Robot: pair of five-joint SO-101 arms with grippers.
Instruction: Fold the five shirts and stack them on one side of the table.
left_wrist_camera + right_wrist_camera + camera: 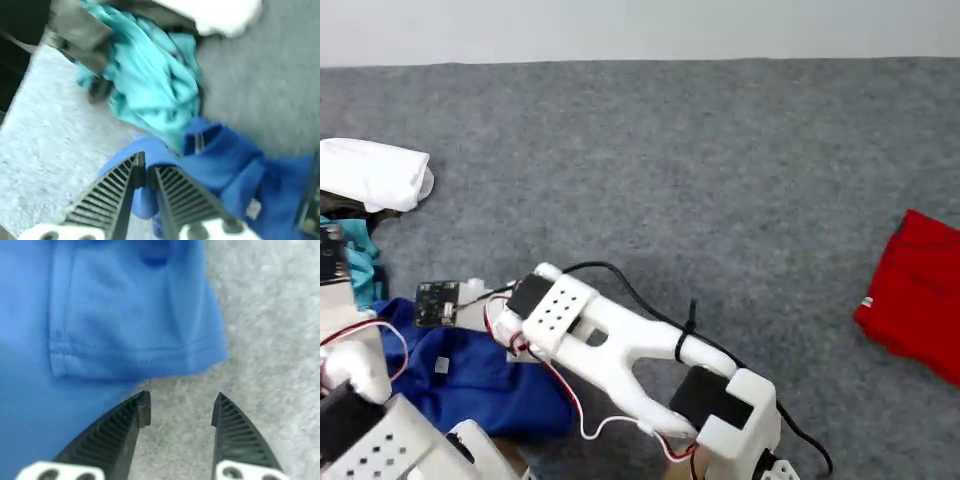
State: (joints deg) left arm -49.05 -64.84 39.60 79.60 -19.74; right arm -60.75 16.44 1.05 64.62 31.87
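Blue shirt [485, 385] lies crumpled at the lower left of the high view on the grey desk [700, 150], with the teal shirt [150, 85] lying against it. A white shirt [375, 172] sits at the upper left, and a red shirt [915, 295], seemingly folded, lies well apart at the right edge.

Our right tool [182, 407] hovers with its jaws part open at the blue shirt's stitched hem, partly over bare desk. Our left tool [146, 167] has its jaws drawn narrow, almost closed, at another edge of the same shirt. We cannot tell whether cloth is pinched between them.

We judge the step in hand to be drawing the blue shirt clear of the pile and spreading it flat. Next, the right tool would need to drop and close on the hem so both can pull the cloth taut.
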